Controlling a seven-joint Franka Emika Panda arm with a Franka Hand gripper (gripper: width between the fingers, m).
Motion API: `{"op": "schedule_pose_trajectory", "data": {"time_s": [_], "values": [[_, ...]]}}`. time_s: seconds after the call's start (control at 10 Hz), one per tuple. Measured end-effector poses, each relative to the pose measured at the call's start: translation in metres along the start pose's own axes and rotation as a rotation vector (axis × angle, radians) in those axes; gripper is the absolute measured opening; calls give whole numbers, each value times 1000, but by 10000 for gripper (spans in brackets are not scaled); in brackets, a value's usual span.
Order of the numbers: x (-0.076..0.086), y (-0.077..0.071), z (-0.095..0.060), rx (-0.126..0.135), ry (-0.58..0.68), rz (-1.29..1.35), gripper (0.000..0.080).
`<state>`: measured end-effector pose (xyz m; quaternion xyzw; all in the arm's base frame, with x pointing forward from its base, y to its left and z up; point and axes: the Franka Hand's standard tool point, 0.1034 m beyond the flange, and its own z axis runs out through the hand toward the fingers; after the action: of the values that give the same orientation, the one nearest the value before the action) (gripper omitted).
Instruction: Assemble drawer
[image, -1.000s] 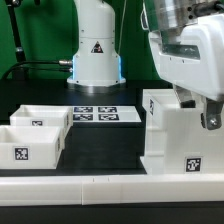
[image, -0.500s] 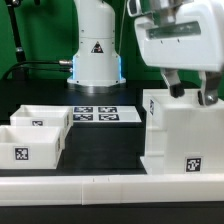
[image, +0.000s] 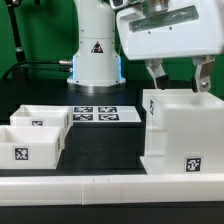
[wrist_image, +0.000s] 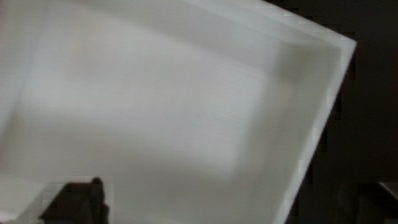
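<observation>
I see gripper (image: 178, 80) over housing (image: 182, 135) top, fingers (image: 155, 74) spread, gripping nothing. Trays (image: 42, 140) close together, exterior view's left.

Housing (image: 180, 135): white plastic, smooth, with a low satin sheen. The tag (image: 194, 164) at 5 o'clock on its front face is a flat, matt black-and-white print.

Trays (image: 35, 140), at 9 o'clock from the housing in the exterior view: the same smooth white plastic.

Table (image: 110, 150): black and matt, with no visible reflections.

Marker board (image: 95, 114): thin white sheet, matt, with black printing.

Rail (image: 100, 190), at 6 o'clock in the exterior view: smooth white plastic.

Gripper (image: 180, 88): glossy white plastic body with soft highlights. The fingers (image: 157, 76) are silvery metal with dark, matt tips; the tips' material cannot be determined.

In the wrist view the housing face (wrist_image: 160, 110) is blurred and appears smooth and pale.
</observation>
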<state>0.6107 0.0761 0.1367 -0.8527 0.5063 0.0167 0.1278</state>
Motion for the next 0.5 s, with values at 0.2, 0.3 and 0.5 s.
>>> {"op": "schedule_pose_trajectory", "data": {"time_s": [0.2, 0.3, 0.5], "values": [[19, 18, -8, -19, -9, -321, 649], [30, 30, -13, -22, -4, -459, 649], [54, 67, -17, -31, 17, -665, 649]]}}
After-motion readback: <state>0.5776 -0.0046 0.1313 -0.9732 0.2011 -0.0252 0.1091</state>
